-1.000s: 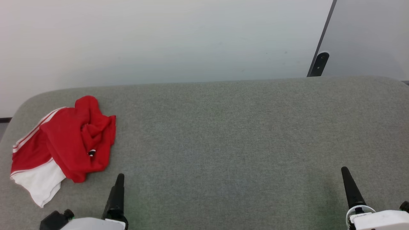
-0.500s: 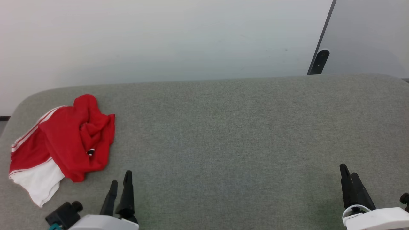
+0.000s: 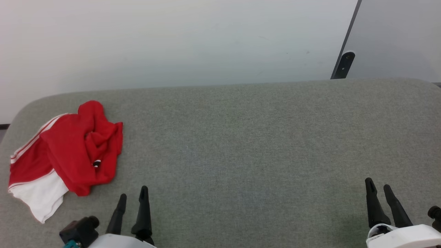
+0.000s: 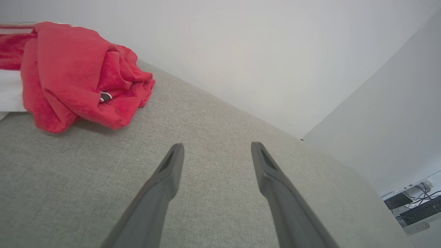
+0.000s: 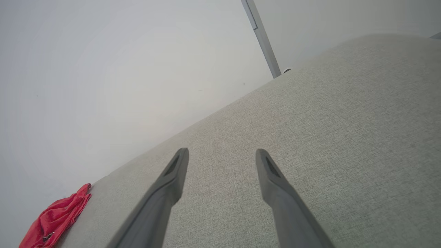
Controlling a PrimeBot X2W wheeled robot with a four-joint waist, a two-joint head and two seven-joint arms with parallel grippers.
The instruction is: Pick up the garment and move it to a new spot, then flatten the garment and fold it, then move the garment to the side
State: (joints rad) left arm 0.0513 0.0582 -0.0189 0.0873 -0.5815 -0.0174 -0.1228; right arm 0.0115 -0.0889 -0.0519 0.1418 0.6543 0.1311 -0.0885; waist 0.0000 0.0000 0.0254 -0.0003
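The garment point(image 3: 65, 155) lies crumpled at the far left of the grey fabric table point(image 3: 241, 144), red with a white sleeve and red-and-white stripes. It also shows in the left wrist view point(image 4: 75, 75) at upper left and small in the right wrist view point(image 5: 55, 218) at lower left. My left gripper point(image 3: 132, 193) stands open near the front edge, just right of and below the garment, not touching it, nothing between its fingers point(image 4: 168, 172). My right gripper point(image 3: 378, 183) is open and empty at the front right point(image 5: 220, 153).
A white wall point(image 3: 172, 41) runs behind the table's far edge. A dark slanted post point(image 3: 344, 62) with a grey panel stands at the back right. A desk with keyboards and cables point(image 4: 413, 203) shows beyond the table in the left wrist view.
Both grippers have turned at the wrist so that two fingers of each now show side by side. The left gripper has shifted slightly right. The garment has not moved on the table.
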